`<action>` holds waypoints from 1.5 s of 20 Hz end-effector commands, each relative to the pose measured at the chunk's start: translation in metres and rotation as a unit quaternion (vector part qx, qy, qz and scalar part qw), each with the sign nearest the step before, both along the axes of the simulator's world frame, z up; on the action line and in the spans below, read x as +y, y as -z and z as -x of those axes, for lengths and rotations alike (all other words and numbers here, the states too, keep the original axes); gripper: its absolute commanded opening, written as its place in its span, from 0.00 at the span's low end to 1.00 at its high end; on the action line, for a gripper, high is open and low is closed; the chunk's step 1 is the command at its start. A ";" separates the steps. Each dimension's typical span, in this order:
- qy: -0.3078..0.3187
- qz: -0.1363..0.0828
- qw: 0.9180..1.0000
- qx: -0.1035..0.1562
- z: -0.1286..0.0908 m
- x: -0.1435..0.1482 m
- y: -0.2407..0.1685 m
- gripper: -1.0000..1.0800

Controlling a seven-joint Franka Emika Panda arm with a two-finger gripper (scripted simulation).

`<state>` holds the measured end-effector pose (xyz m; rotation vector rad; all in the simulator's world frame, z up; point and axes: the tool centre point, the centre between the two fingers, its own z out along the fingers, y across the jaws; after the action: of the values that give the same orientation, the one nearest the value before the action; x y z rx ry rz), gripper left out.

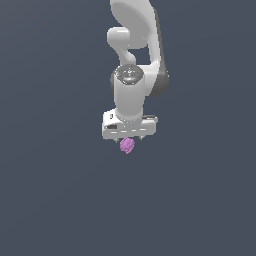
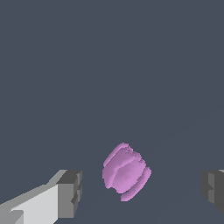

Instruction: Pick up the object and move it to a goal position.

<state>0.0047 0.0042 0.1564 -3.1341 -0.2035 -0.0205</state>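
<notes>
We see the white arm point(image 1: 134, 60) pointing straight down, with the pincer point(image 1: 129, 139) at its lower end. The small pink-purple object point(image 1: 127, 145) shows just under the pincer body in the exterior view, close to its middle line.

In the wrist view the object point(image 2: 126, 172) sits between the two dark finger pads point(image 2: 70, 193), and there is clear dark floor on each side of it. So the pincer point(image 2: 142, 190) is wide and it holds nothing for now. The object is nearer to the pad of the pale finger than to the other pad, which is only partly in the picture.

The object is lumpy, and its longer side seems tilted, not in line with the closing direction. We cannot tell from these pictures if the pads are already at the height of the object or above it.

We judge that the coming move turns on this: the object lies below and between the fingers, a little off centre, so a small correction may be needed before closing. No goal mark is visible.
</notes>
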 end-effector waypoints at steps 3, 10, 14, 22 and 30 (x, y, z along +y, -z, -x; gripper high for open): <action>-0.048 0.002 0.999 0.001 0.005 -0.002 0.008 0.96; -0.142 0.004 0.990 0.003 0.014 -0.005 0.023 0.96; -0.196 0.004 0.981 0.004 0.020 -0.007 0.031 0.96; -0.302 0.005 0.953 0.005 0.032 -0.009 0.047 0.96; -0.382 0.004 0.924 0.006 0.042 -0.010 0.059 0.96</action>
<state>-0.0356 -0.0054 0.0992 -2.8417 -1.3443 0.0002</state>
